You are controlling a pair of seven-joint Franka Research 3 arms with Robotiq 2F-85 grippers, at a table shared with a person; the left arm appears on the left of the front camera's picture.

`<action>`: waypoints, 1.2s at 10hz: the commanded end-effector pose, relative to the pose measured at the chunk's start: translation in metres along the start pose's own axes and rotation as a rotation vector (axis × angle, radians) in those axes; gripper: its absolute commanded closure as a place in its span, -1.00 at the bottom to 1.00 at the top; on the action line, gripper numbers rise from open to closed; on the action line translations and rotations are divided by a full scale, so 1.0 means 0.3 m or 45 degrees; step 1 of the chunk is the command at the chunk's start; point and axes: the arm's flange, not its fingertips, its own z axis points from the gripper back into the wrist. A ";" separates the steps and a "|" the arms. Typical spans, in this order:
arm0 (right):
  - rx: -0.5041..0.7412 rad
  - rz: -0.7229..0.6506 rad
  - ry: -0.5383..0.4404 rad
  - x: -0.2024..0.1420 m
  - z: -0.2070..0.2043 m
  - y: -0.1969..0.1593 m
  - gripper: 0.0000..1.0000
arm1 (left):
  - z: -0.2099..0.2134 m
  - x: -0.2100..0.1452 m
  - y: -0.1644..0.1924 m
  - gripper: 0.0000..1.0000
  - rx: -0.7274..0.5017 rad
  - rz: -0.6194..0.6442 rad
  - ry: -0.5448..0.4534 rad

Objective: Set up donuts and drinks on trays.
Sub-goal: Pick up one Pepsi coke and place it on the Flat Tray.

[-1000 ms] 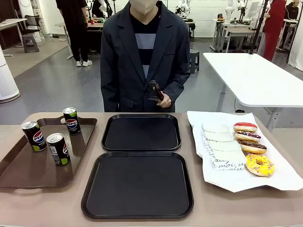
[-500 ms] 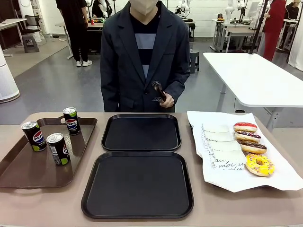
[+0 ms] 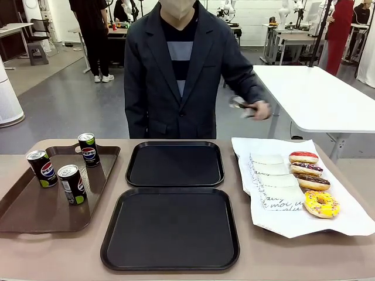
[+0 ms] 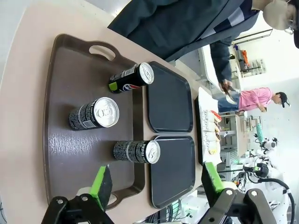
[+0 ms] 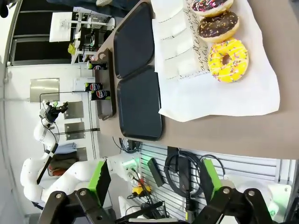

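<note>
Donuts on paper, well beyond right jaws

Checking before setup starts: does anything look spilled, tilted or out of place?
Nothing stands out. Three cans stand upright on the brown tray, both black trays lie flat, and four donuts sit in a row on white paper.

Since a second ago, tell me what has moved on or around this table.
The person's hand, gripping a small tool, swung from in front of the body out toward the robot's right, above the donut end of the table. Unchanged: three cans on the brown tray, both black trays bare, four donuts on the paper.
</note>
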 end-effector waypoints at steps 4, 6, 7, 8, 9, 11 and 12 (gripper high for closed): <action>0.018 0.026 0.001 0.001 0.001 0.004 -1.00 | 0.001 0.001 0.000 -1.00 -0.022 0.001 -0.006; 0.018 0.026 0.001 0.001 0.001 0.004 -1.00 | 0.001 0.001 0.000 -1.00 -0.022 0.001 -0.006; 0.018 0.026 0.001 0.001 0.001 0.004 -1.00 | 0.001 0.001 0.000 -1.00 -0.022 0.001 -0.006; 0.018 0.026 0.001 0.001 0.001 0.004 -1.00 | 0.001 0.001 0.000 -1.00 -0.022 0.001 -0.006; 0.018 0.026 0.001 0.001 0.001 0.004 -1.00 | 0.001 0.001 0.000 -1.00 -0.022 0.001 -0.006; 0.018 0.026 0.001 0.001 0.001 0.004 -1.00 | 0.001 0.001 0.000 -1.00 -0.022 0.001 -0.006; 0.018 0.026 0.001 0.001 0.001 0.004 -1.00 | 0.001 0.001 0.000 -1.00 -0.022 0.001 -0.006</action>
